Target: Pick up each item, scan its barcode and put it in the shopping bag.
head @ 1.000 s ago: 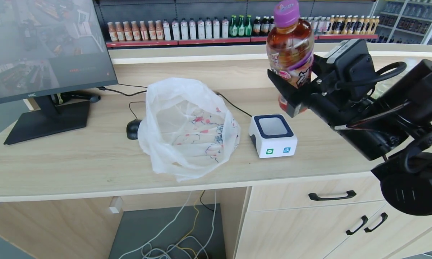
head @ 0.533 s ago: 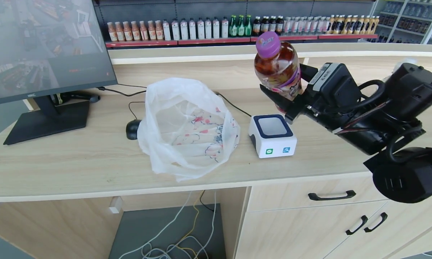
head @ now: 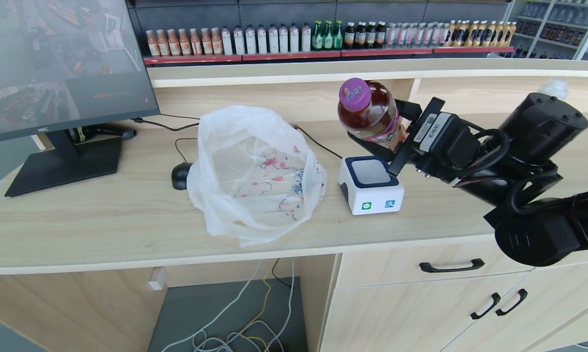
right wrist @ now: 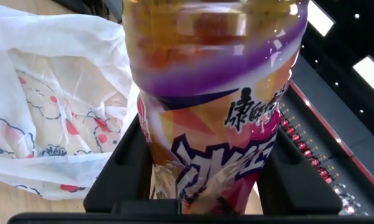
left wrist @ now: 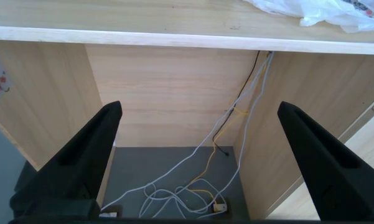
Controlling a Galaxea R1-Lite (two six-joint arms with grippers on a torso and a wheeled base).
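Note:
A bottle of amber drink (head: 370,111) with a purple cap and purple label is held in my right gripper (head: 387,139), shut on its lower body. It hangs tilted just above and behind the white barcode scanner (head: 371,185) on the wooden counter (head: 103,215). The right wrist view shows the bottle's label (right wrist: 211,124) up close between the two black fingers (right wrist: 121,165). The white plastic shopping bag (head: 255,171) stands open to the left of the scanner, also seen as the bag (right wrist: 43,118). My left gripper (left wrist: 199,158) is open in front of the counter's edge, holding nothing.
A monitor (head: 61,63) on its stand occupies the counter's far left. A black mouse (head: 180,175) lies beside the bag, with cables running behind. Drawers (head: 450,266) sit under the counter at right. Loose cables (left wrist: 193,186) lie on the floor below. Shelves of bottles (head: 274,39) line the back.
My right gripper has carried the bottle down and to the left, from high above the counter to just over the scanner, tilting it more. The bag and scanner have stayed put.

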